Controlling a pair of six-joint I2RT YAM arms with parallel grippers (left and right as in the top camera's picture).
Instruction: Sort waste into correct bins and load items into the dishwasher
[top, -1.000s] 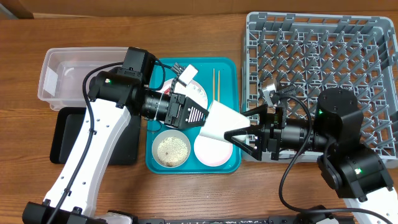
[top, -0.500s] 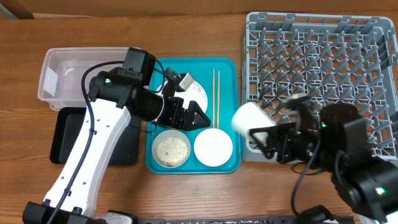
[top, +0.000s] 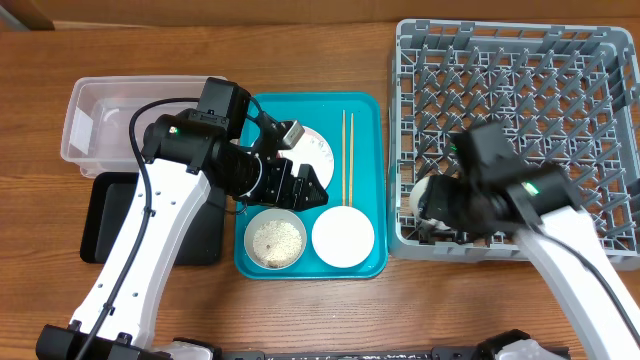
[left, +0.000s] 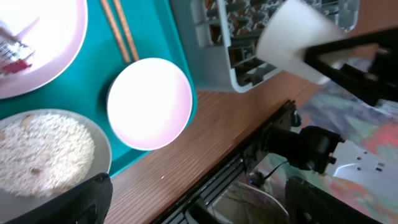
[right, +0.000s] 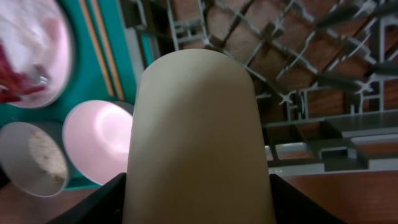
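My right gripper (right: 198, 208) is shut on the small white cup (right: 198, 130), which fills its view. Overhead, the cup (top: 430, 195) hangs at the front-left corner of the grey dishwasher rack (top: 520, 80). My left gripper (top: 316, 190) stands open and empty over the turquoise tray (top: 370, 262), between the white plate (top: 318, 150) and the bowls. The pink bowl (left: 149, 102) and the grey bowl of rice (left: 43, 158) sit side by side. Two chopsticks (top: 347, 155) lie beside the plate. A red sauce packet (left: 15, 62) lies on the plate.
The clear tub (top: 100, 120) stands at the far left, with the black tray (top: 110, 225) just in front of it, partly under my left arm. The rack's upright pegs (right: 298, 62) rise beyond the cup. Bare wooden table runs along the front edge.
My left gripper let go of the cup and drew back left over the tray. My right gripper carried the cup right, to the rack's front-left corner.
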